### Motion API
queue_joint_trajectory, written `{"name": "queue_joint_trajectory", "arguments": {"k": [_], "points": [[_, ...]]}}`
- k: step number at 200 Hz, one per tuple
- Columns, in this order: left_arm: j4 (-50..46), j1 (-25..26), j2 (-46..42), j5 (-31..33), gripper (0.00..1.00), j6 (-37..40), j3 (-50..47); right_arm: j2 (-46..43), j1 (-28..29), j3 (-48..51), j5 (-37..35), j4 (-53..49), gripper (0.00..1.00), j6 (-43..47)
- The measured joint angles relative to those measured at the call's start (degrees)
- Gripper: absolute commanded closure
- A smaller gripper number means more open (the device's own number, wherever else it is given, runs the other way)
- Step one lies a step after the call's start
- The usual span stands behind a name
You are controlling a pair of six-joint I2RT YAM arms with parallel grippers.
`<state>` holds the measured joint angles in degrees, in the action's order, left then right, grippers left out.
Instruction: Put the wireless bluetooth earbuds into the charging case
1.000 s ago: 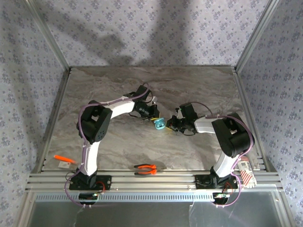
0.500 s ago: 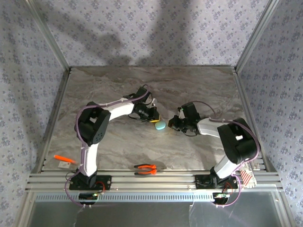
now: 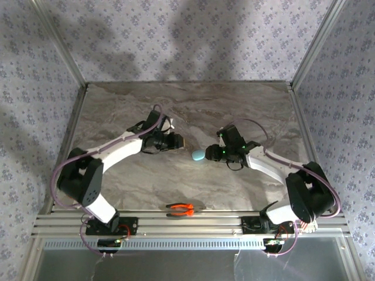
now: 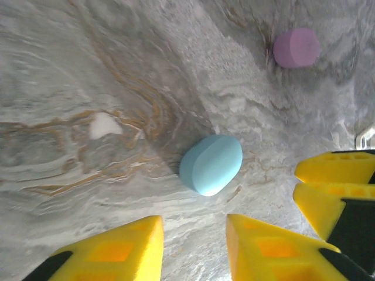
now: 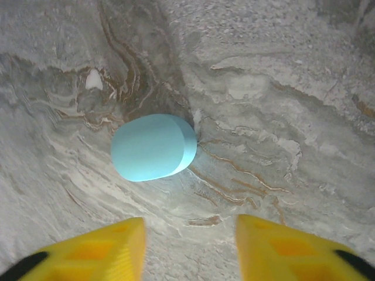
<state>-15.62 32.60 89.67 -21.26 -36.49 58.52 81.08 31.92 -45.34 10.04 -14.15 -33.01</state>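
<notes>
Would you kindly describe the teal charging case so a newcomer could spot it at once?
Start at the middle of the marble table, in the gap between the two arms' yellow fingers. The teal charging case lies there, a smooth oval pebble, unlike the purple case nearby in colour.

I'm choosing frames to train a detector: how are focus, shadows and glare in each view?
Left wrist: the teal case is crisp, throwing a dark shadow up-left; the purple case looks slightly soft; the yellow pincer fingers are blurred. Right wrist: the case is sharp, shadow running upward, fingers blurred. Top external: even light, broad soft shadows on the back wall, no glare.
</notes>
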Motion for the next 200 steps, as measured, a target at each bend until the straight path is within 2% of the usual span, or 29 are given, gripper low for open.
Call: {"name": "queue_joint_trajectory", "arguments": {"k": [15, 51, 113, 147, 200], "points": [[0.4, -0.3, -4.2, 2.0, 0.54, -0.1, -2.8, 0.0, 1.9, -1.6, -2.4, -2.1, 0.35, 1.3], [1.0, -0.4, -15.1, 7.0, 0.41, 0.2, -9.7, 0.9, 5.7, -5.3, -7.4, -6.2, 0.21, 2.6], [1.9, -2.7, -32.9, 13.9, 0.01, -0.3, -20.3, 7.7, 9.1, -12.0, -12.9, -11.4, 0.02, 5.1], [1.4, -4.3, -37.0, 15.7, 0.00, -0.4, -22.5, 12.0, 9.7, -16.9, -14.8, -13.9, 0.00, 6.6], [0.3, -7.4, -37.8, 15.9, 0.00, -0.4, -23.8, 19.6, 10.1, -25.6, -16.9, -18.2, 0.00, 8.8]]}}
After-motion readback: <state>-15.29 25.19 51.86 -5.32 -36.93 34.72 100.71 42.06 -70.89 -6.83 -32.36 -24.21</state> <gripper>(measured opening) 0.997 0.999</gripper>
